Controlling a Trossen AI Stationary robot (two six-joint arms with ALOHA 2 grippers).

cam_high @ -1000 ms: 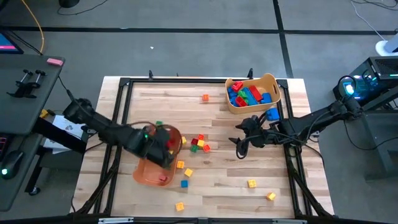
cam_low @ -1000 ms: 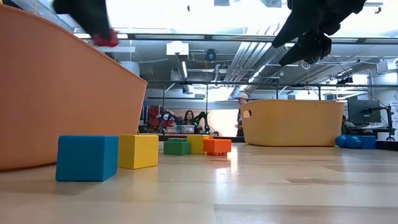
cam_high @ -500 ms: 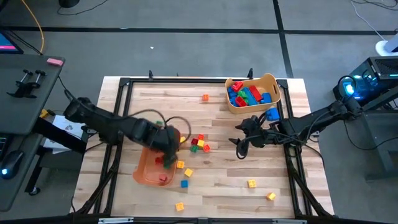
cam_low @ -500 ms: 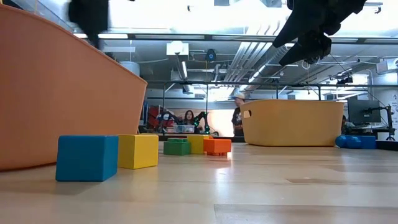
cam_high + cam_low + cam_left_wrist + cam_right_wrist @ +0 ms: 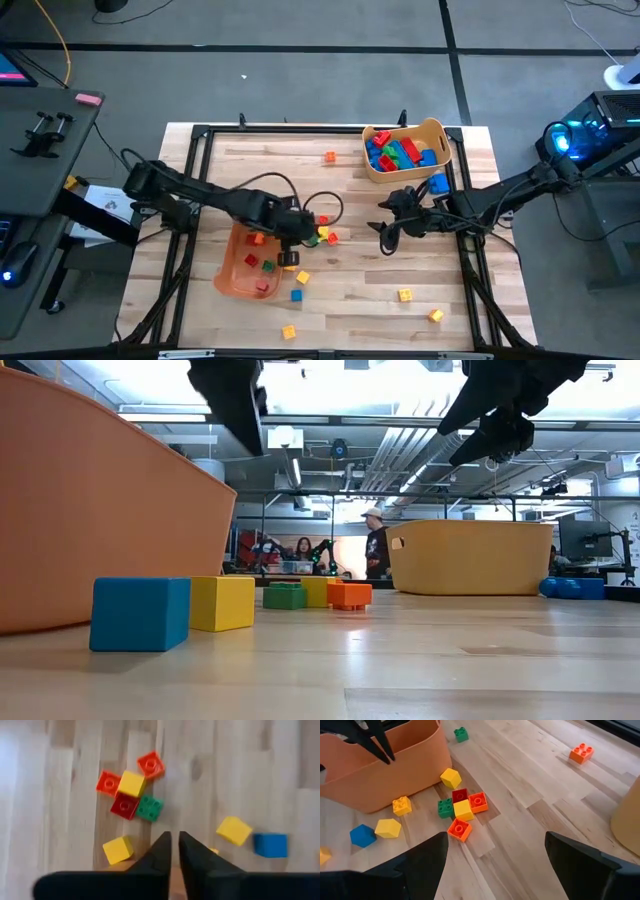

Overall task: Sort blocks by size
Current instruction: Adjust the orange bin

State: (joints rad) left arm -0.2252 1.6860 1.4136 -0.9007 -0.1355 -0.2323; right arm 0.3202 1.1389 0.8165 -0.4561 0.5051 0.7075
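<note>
Left wrist view: the left gripper (image 5: 173, 851) has its fingers (image 5: 159, 851) clenched together, nearly touching, with nothing between them. It hangs over the table (image 5: 260, 775), just near of a tight cluster of small blocks (image 5: 131, 795): two orange, one yellow, one red, one green, all touching. A loose yellow cube (image 5: 118, 849) lies beside the fingers on one side; another yellow cube (image 5: 234, 830) and a blue cube (image 5: 270, 845) lie on the other.

In the high view the left gripper (image 5: 296, 232) sits just right of the left bin (image 5: 232, 278), which holds a few small red and orange blocks. The cluster (image 5: 322, 232) lies just right of the gripper, near the table's middle. More single cubes lie scattered toward the near edge, and one orange block (image 5: 330, 157) sits far, alone.

The right gripper (image 5: 384, 233) hovers right of the cluster, well apart from it, its fingers (image 5: 420, 865) spread wide and empty. Behind it, at the far right, the right bin (image 5: 436, 133) holds larger red, blue and green blocks, and one blue block (image 5: 437, 185) lies just near of that bin.

In the low view a blue cube (image 5: 139, 614) and a yellow cube (image 5: 222, 603) stand touching in front of the left bin (image 5: 100, 500).
</note>
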